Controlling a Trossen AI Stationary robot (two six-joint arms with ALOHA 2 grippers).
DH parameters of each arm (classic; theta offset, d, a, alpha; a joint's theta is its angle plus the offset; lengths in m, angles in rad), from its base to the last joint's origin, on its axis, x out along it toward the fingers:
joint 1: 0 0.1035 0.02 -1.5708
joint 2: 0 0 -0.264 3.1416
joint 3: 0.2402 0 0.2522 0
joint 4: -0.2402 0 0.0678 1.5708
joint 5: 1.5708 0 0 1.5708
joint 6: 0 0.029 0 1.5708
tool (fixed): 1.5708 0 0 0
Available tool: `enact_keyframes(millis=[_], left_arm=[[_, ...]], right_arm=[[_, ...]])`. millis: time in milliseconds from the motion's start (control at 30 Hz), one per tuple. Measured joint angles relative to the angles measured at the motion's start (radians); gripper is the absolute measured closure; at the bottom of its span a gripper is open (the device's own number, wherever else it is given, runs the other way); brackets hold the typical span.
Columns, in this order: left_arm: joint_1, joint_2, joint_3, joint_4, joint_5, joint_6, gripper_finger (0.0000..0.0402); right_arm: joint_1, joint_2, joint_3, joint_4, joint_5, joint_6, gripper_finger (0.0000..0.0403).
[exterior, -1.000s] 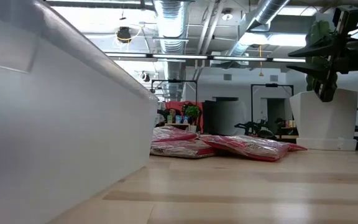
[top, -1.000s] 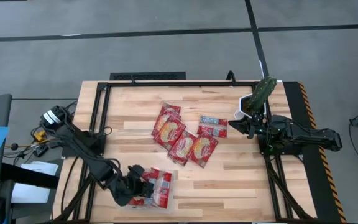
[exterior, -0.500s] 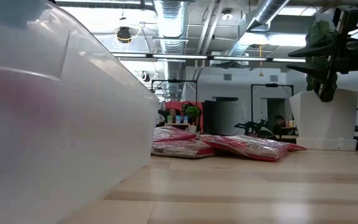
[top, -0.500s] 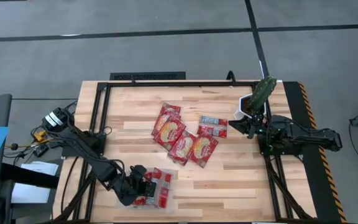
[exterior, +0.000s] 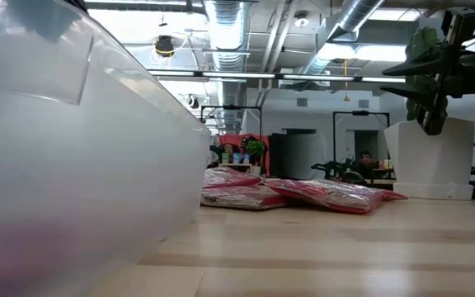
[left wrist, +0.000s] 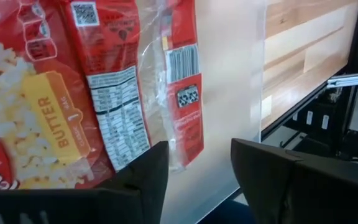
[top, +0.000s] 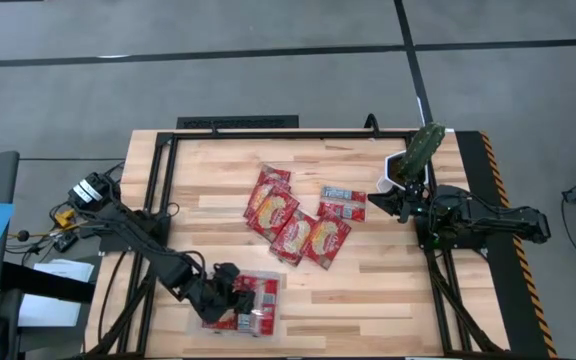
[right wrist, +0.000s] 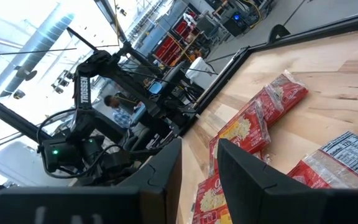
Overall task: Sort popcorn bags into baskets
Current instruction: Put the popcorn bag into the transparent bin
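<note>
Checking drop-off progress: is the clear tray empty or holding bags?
Holding bags: red popcorn bags lie inside the clear tray, under the left end effector.

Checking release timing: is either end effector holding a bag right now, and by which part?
Neither. The left end effector stands open over the bags in the tray, gripping nothing. The right end effector is open and empty near the table's right edge.
</note>
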Motion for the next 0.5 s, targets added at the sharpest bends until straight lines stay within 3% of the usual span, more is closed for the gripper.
enact_keyframes(millis=[233, 400, 500], left_arm=[[0.071, -0.058, 0.0, -0.063, 0.038, 0.11, 0.0237], [0.181, -0.21, 0.0, -0.294, -0.026, 0.244, 0.0236], [0.298, -0.299, 0.0, -0.409, -0.048, 0.409, 0.0236]], right_arm=[[0.0, 0.0, 0.0, 0.0, 0.0, 0.0, 0.0277], [0.0, 0.0, 0.0, 0.0, 0.0, 0.0, 0.0273], [0.0, 0.0, 0.0, 0.0, 0.001, 0.0, 0.0274]])
